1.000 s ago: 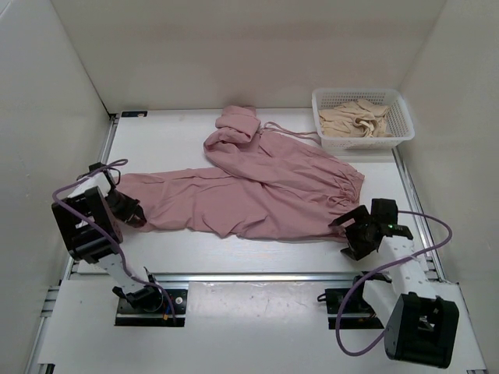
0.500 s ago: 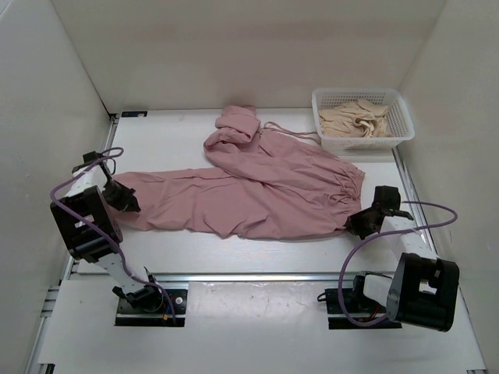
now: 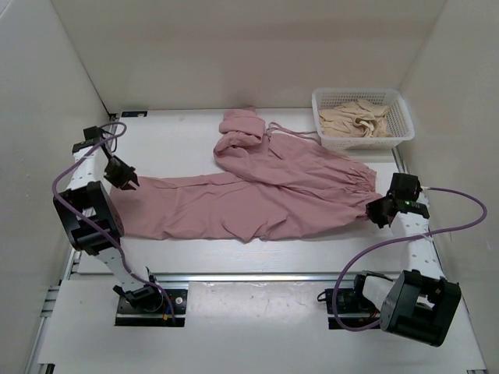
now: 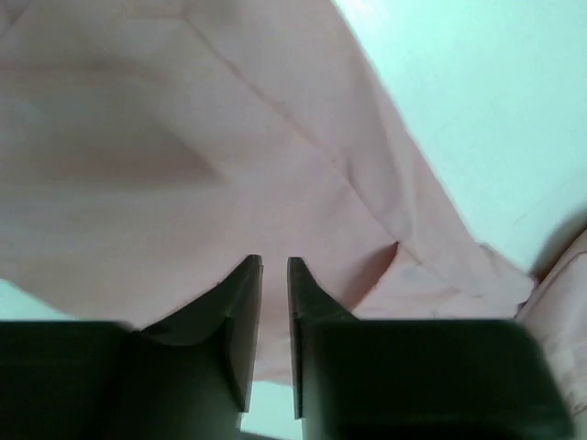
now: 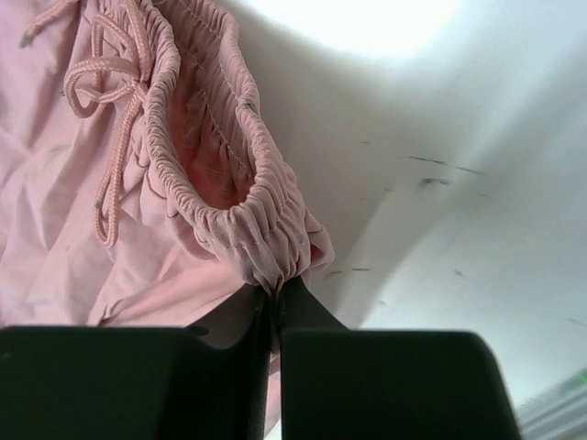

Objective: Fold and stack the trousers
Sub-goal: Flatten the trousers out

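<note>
the trousers [image 3: 257, 195] are spread across the middle of the table [image 3: 175, 140], with the waist at the right edge and 1 leg reaching toward the left edge. the waistband [image 5: 229, 197] is clamped in the fully closed right gripper [image 5: 273, 291]. the leg's end lies free below the left gripper [image 4: 273, 268], whose jaws are nearly closed. the waist end is probably held so that the cloth can be drawn flat for folding.

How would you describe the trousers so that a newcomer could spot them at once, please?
Start at the white table: the trousers lie spread across its middle, from left to right. They are large and dusty pink with a drawstring, unlike the small cream garment bundled in the white basket.
</note>
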